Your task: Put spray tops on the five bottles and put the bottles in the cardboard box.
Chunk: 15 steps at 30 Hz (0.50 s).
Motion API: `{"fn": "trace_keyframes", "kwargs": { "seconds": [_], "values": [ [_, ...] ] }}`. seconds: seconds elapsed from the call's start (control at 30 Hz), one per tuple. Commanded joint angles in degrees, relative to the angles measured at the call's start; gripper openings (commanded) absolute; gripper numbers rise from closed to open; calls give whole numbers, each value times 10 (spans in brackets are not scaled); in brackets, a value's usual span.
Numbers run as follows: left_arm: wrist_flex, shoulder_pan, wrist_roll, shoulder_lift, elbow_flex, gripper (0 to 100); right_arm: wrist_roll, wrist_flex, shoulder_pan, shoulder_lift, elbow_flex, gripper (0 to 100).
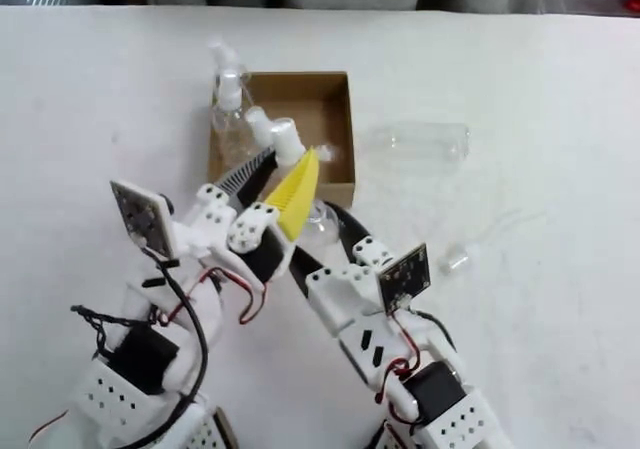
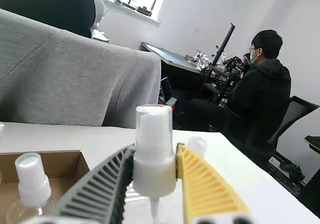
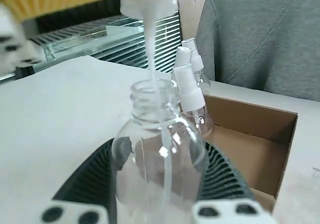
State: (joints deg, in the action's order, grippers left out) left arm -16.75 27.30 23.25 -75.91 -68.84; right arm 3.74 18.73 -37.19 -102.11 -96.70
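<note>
High view: bottle [image 1: 322,227] behind left gripper [image 1: 290,156]

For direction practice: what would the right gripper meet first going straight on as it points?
Probably the cardboard box, whose near wall lies just ahead of the right gripper and its held bottle; height is unclear, so possibly the capped bottles inside.

Occlusions and cut-offs at the capping point.
The spray top [image 3: 147,2] above the right pincer [image 3: 159,156] is blurred and cut by the picture's edge. The bottle [image 3: 159,134] base between its jaws is cut off. From above, the left pincer [image 1: 293,159] covers most of the bottle.
</note>
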Motion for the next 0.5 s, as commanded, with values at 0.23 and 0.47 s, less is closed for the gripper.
{"fn": "trace_keyframes", "kwargs": {
  "seconds": [0.23, 0.47],
  "values": [
    [0, 38, 4, 0, 4, 20, -4, 0, 7, -11, -2, 15],
    [-81, 38, -20, -36, 3, 20, -4, 0, 7, -10, -2, 15]
  ]
}}
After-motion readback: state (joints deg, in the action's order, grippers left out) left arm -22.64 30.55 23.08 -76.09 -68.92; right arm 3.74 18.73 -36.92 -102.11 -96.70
